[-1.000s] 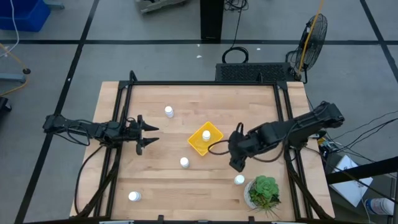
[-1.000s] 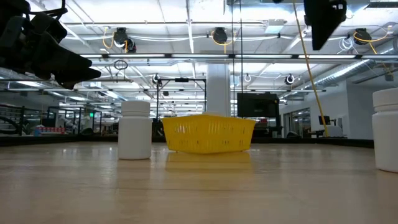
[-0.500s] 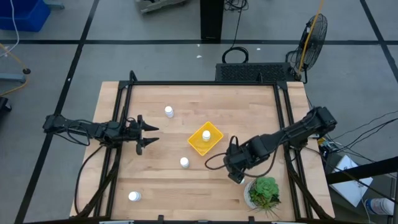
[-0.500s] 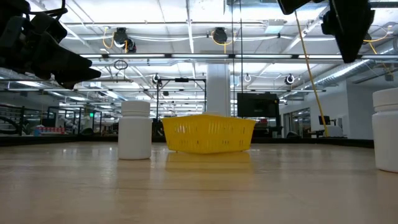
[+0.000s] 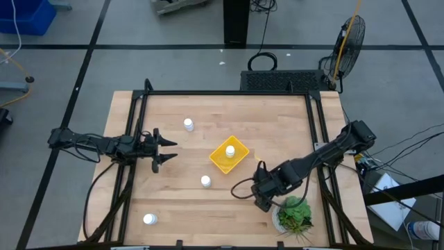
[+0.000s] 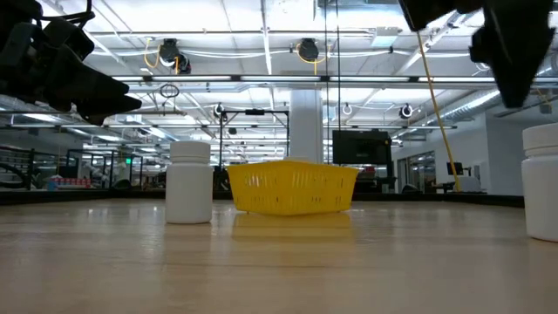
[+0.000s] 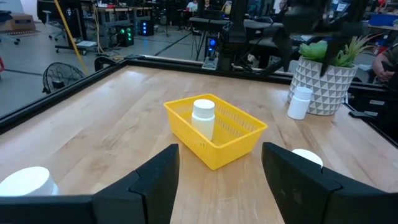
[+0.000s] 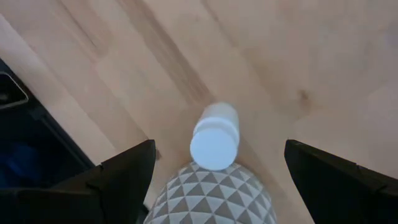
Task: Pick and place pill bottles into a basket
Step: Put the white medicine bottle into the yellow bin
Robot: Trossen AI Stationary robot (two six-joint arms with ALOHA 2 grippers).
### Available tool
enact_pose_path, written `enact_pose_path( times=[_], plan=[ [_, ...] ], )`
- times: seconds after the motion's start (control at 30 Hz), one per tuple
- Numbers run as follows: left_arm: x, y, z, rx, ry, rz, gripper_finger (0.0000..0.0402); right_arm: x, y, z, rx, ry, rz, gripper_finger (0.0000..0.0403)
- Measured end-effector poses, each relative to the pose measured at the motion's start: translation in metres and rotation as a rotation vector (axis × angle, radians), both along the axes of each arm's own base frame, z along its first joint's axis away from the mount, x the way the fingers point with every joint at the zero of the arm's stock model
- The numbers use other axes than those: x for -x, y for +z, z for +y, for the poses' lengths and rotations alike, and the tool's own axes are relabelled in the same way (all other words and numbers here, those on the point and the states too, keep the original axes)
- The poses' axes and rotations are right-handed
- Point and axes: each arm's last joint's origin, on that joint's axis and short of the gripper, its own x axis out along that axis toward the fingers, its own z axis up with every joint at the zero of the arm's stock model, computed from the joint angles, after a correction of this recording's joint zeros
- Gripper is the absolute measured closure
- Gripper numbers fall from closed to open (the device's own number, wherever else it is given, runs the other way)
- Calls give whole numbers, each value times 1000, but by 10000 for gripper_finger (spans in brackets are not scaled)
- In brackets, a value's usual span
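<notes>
As my right gripper [image 5: 263,203] swings from beside the yellow basket [image 5: 240,161] down to the table's near corner, it now hangs directly over a standing pill bottle [image 8: 214,136], fingers [image 8: 127,169] spread wide on either side with nothing between them. That shift puts the next pick within reach: one bottle [image 5: 230,151] already stands in the basket, and this looks to be the second to go. Just beside the target, almost touching it, sits a white patterned pot [image 8: 214,192] holding a green plant [image 5: 295,210]; I judge it the main obstacle, since the fingers must drop on either side of the bottle, close to the pot. Behind me, three more bottles wait on the wood: one [image 5: 205,181] just left of the basket's near corner, one [image 5: 188,124] beyond the basket, one [image 5: 150,219] far across the near edge. My left gripper [image 5: 164,151] waits well apart across the table, fingers parted and empty, facing the basket.
</notes>
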Motion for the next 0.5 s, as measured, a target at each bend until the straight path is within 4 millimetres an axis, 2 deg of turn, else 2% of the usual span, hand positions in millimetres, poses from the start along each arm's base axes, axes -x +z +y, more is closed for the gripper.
enact_pose_path(
  times=[0.13,0.5],
  plan=[
    [0,0,0,0,0,0,167,4,-13,-1,-28,-9,42,55],
    [0,0,0,-7,-1,2,167,5,-26,0,-83,0,34,55]
  ],
)
